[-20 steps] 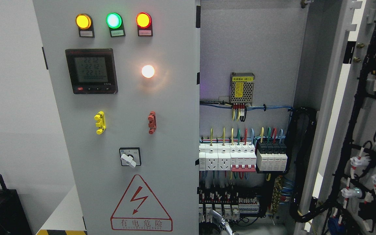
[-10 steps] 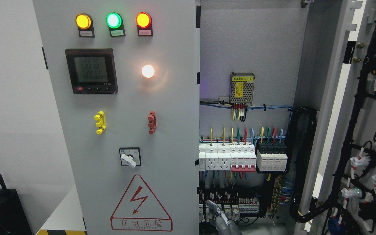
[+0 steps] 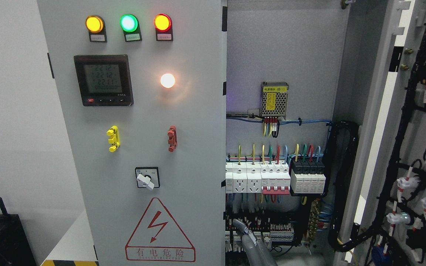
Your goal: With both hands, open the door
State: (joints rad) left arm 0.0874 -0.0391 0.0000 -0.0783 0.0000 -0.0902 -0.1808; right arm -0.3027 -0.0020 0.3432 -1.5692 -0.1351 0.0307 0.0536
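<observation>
Left door (image 3: 142, 147) shut, right door (image 3: 412, 147) swung open, a hand (image 3: 252, 242) at bottom edge

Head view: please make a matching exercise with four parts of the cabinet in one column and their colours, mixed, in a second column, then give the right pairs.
Things:
1. top middle lamp
2. left clip
3. right clip
4. rotary switch knob

Colours:
A. white
B. red
C. green
D. yellow

Pairs: 1-C, 2-D, 3-B, 4-A
</observation>
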